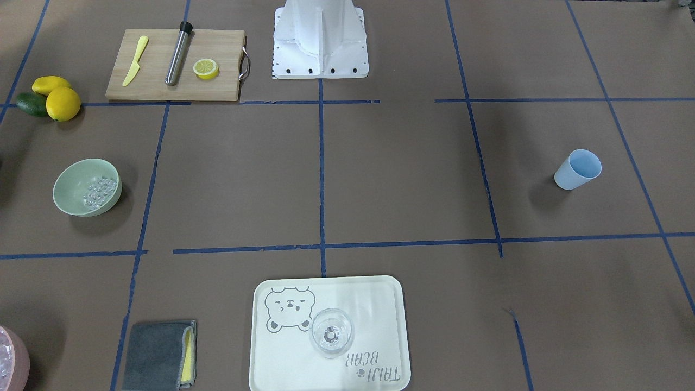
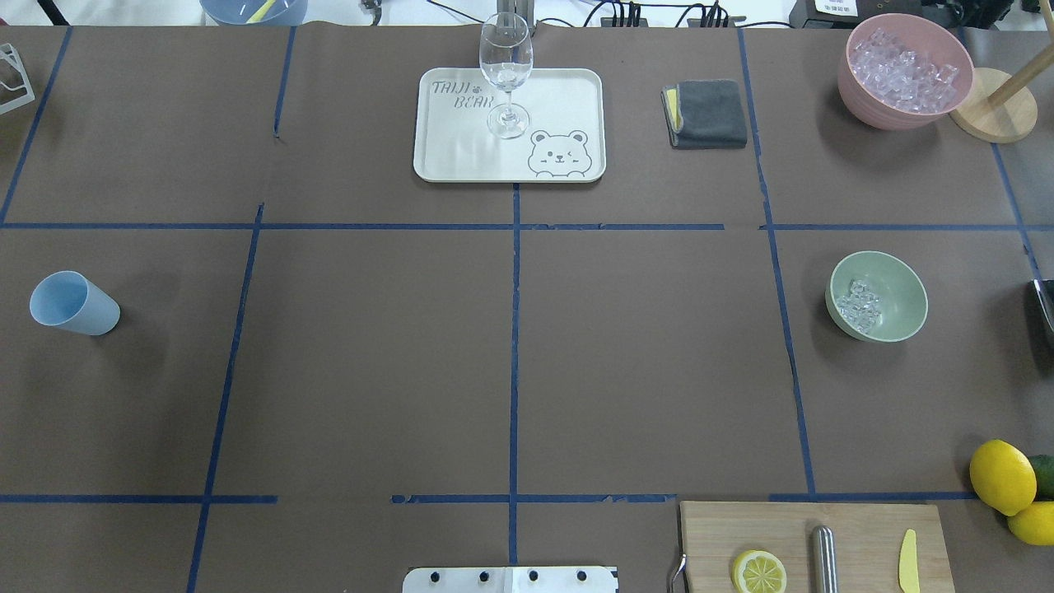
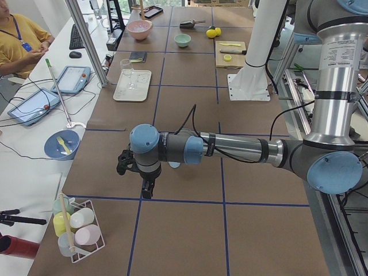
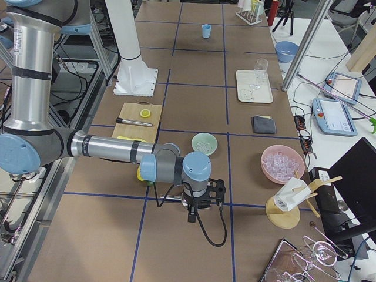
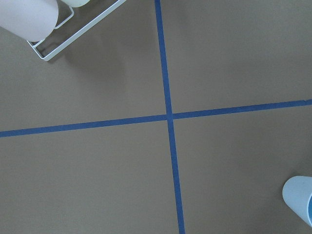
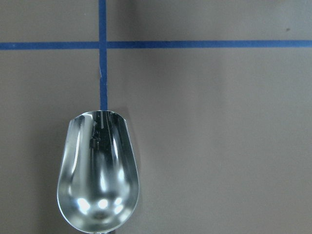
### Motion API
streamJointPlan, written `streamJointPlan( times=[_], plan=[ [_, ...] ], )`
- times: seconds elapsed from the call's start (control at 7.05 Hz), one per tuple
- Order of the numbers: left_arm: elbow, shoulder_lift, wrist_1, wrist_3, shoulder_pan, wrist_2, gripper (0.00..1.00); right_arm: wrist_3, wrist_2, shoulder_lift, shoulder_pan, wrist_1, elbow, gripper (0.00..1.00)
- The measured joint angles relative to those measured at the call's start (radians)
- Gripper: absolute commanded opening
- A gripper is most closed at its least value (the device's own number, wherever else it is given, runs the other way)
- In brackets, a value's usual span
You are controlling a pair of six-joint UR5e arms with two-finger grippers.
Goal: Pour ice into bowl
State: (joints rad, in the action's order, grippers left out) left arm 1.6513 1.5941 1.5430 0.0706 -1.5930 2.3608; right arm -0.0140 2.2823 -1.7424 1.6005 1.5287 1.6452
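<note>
Resting in the round pale mint-green bowl (image 2: pixel 904 278), near the right edge of the brown table (image 2: pixel 642 371), is a heap of clear little ice cubes (image 2: pixel 859 306). Whether the left gripper (image 3: pixel 147 190) and the right gripper (image 4: pixel 192 214) are spread or pressed together cannot be told.

My table (image 2: pixel 370 371) is brown, gridded with blue tape (image 2: pixel 515 346). The bowl (image 2: pixel 902 288) is mint green, ice (image 2: pixel 860 306) clear; the cup (image 2: pixel 74 303) pale blue, tub (image 2: pixel 873 111) pink, tray (image 2: pixel 461 148) cream with a grey bear (image 2: pixel 558 153), my scoop (image 6: pixel 97 175) mirror-silver.
</note>
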Motion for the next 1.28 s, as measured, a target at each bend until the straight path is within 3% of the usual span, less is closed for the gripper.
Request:
streamJointPlan(
  times=[1.28],
  plan=[
    [-0.002,0.000,0.000,0.000,0.005,-0.002,1.00,0.002,0.047,-0.017,-0.003,-0.002,0.013,1.00]
  ],
)
